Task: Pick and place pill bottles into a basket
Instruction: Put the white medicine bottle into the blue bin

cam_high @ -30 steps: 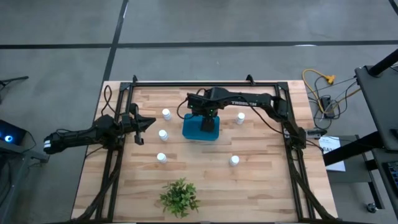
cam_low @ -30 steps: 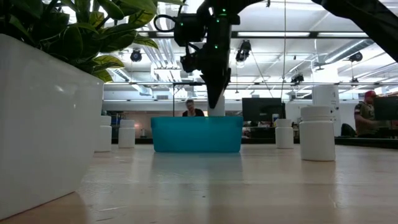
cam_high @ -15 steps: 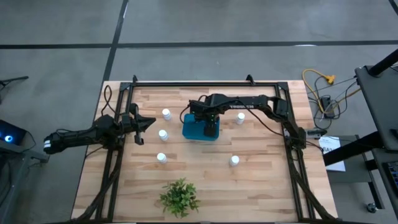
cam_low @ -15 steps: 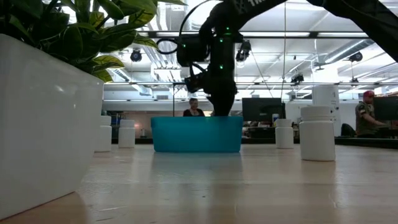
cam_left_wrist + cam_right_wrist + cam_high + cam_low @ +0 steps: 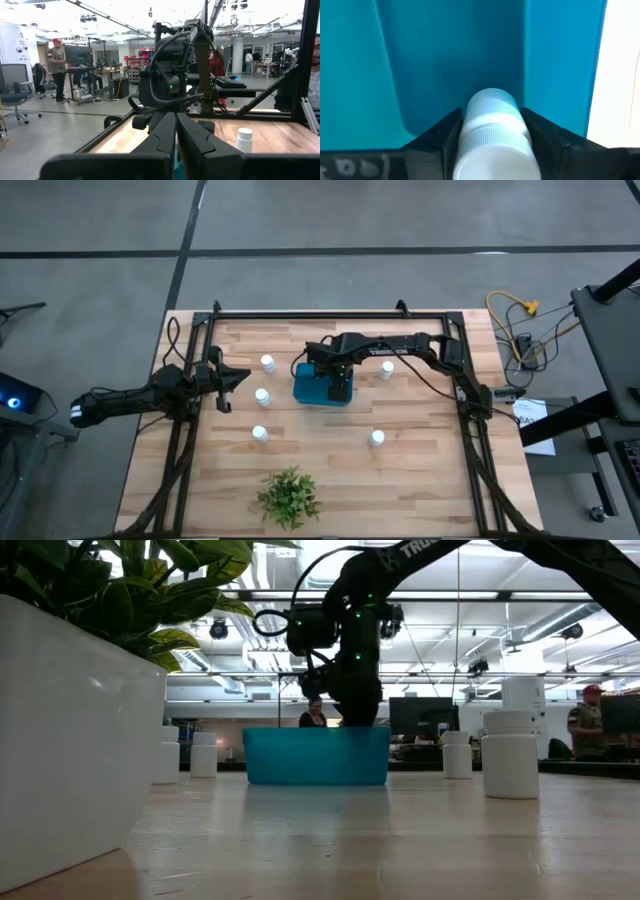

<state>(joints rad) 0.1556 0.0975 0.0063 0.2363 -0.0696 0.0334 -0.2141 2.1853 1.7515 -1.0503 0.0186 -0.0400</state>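
Right gripper (image 5: 492, 150) clamps a bottle (image 5: 492, 135) down inside the basket (image 5: 312, 387).
Seen from above, the basket sits at the table's (image 5: 420, 470) centre with the right gripper (image 5: 340, 383) lowered into its right end; five more bottles stand around it, at upper left (image 5: 267, 363), left (image 5: 261, 396), lower left (image 5: 259, 434), upper right (image 5: 387, 368) and lower right (image 5: 376, 438). Left gripper (image 5: 232, 377) waits at the table's left edge, fingers pressed together.

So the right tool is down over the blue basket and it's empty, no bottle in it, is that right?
Not quite. The right tool is down over the basket, but it is not empty: the right wrist view shows a white pill bottle clamped between its fingers, inside the basket.
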